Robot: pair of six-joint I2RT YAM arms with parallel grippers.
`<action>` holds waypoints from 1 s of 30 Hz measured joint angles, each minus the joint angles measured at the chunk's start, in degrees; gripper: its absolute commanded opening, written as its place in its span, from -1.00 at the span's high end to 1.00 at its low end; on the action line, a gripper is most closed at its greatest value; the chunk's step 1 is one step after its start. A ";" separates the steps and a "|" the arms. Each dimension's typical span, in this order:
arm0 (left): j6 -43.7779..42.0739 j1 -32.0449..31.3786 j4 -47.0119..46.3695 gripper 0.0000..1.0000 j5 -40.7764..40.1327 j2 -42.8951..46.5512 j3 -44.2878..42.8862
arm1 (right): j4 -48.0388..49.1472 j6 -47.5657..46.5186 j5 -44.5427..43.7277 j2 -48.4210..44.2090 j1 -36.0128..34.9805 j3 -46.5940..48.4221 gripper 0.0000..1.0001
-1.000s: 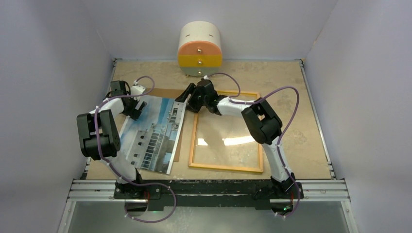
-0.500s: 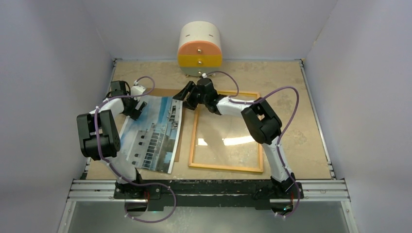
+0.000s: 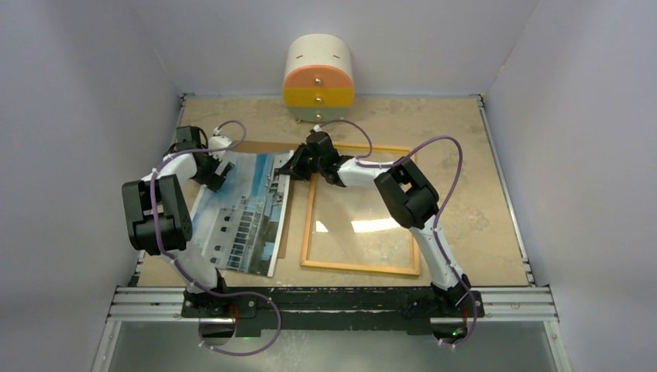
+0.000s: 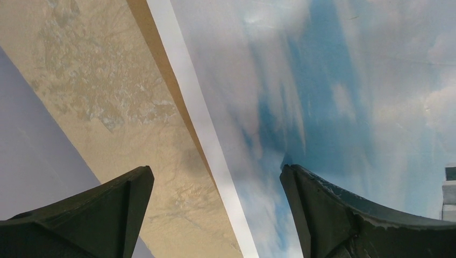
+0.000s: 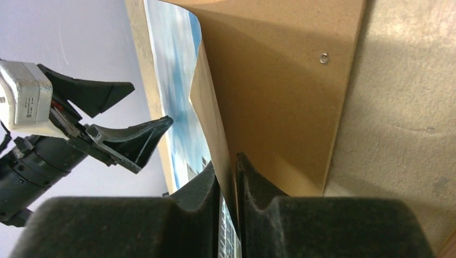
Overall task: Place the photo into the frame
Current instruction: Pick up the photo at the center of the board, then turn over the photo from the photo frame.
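On the board [image 5: 279, 80] at the table's [image 3: 457, 155] left half lies the photo [image 3: 240, 213], picture side up, its long axis running near to far with a slight tilt. Its far right corner is lifted and curled. The right gripper [image 5: 228, 164] is pinched nearly closed on that raised edge, a thin sheet with blue sky on one face and a shadowed tan underside. The left gripper [image 4: 215, 171] hovers at the far left edge with fingers spread wide, holding nothing. One finger is over the sky and the other over the bare table beyond the board, with the white border between them. Whether either touches the print I cannot tell. The frame [image 3: 360, 268] lies flat just beside the board on the right, wood-coloured face up. Its long axis is roughly parallel to the photo's, and its opening shows only glare and no print. So the photo has to travel rightward, and the right arm, already gripping it, is the nearer to the frame. At the far edge stands a round drawer unit [image 3: 318, 77], drawers closed, contents hidden.
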State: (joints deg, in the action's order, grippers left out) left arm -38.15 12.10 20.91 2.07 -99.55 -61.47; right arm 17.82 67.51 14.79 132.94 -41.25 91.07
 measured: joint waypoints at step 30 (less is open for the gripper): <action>6.36 3.96 15.65 -1.00 4.85 3.34 -16.37 | -46.29 -36.17 -10.56 -57.18 28.72 5.22 1.00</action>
State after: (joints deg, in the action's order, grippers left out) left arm -31.79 16.05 36.56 6.92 -96.20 -77.84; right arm -28.47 31.33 4.23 75.77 -12.53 96.29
